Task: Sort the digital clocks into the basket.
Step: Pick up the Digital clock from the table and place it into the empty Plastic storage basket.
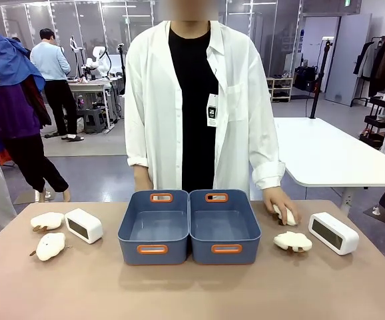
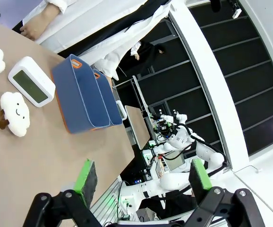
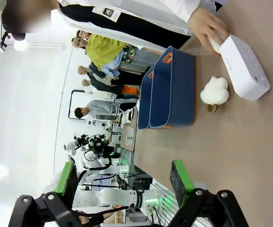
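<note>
Left claw point(image 2: 142, 174) and right claw point(image 3: 123, 176) were both spread wide, nothing between green pads point(image 2: 87, 176), held off counter point(image 1: 192, 293). Left clock point(image 1: 84, 225): white, rounded corners, dark display; lay on counter near left basket point(image 1: 134, 248), two cloud plushes point(image 1: 50, 246) adjacent. Right clock point(image 1: 333, 233): same type, lay apart from right basket point(image 1: 247, 248), a plush point(image 1: 292, 241) btwn. Baskets were joined, blue-grey, orange handle slots, interiors bare. Person's hand point(image 1: 280, 203) rested on another plush point(image 1: 288, 217).
</note>
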### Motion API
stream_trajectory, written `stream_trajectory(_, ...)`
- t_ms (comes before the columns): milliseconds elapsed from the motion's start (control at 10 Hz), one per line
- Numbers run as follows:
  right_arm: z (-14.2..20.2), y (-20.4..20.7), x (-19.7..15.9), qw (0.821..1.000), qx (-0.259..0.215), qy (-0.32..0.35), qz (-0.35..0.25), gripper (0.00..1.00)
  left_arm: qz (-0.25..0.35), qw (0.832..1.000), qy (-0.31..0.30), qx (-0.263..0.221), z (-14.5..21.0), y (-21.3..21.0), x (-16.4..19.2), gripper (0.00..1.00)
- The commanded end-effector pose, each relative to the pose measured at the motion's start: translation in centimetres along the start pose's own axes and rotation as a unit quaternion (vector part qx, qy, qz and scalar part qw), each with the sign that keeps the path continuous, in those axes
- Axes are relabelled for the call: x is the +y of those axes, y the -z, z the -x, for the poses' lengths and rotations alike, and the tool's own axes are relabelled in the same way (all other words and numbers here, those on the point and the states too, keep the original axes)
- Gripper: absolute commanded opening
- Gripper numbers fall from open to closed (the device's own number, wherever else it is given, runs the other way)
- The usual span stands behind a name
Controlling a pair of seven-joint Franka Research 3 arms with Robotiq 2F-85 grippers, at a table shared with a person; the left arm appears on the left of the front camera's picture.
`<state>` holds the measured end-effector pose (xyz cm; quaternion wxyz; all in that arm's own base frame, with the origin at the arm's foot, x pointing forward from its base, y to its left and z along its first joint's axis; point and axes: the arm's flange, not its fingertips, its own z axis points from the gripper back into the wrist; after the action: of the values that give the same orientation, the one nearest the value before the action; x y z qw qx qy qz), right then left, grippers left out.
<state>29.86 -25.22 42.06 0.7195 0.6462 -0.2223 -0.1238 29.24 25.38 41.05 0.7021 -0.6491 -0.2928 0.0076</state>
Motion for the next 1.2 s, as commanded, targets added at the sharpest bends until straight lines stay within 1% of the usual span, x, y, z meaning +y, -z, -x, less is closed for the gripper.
stream_trajectory(0, 0.3, -0.2, 0.2, 1.0, 0.005, -0.002, -0.001, 1.0, 0.004, 1.0, 0.003, 0.003, 0.2, -0.3, -0.2, 1.0)
stream_trajectory(800, 0.3, -0.2, 0.2, 1.0, 0.005, -0.002, -0.001, 1.0, 0.0, 1.0, 0.0, 0.0, 0.0, 0.0, 0.0, 1.0)
stream_trajectory(900, 0.3, -0.2, 0.2, 1.0, 0.005, -0.002, -0.001, 1.0, -0.062, 0.998, -0.005, 0.014, -2.5, 1.1, -4.0, 1.0)
stream_trajectory(1000, 0.3, -0.2, 0.2, 1.0, 0.005, -0.002, -0.001, 1.0, -0.076, 0.996, -0.027, 0.041, -4.1, 2.7, -5.6, 1.0)
stream_trajectory(1100, 0.3, -0.2, 0.2, 1.0, 0.005, -0.002, -0.001, 1.0, -0.116, 0.99, -0.049, 0.058, -5.0, 4.3, -6.7, 1.0)
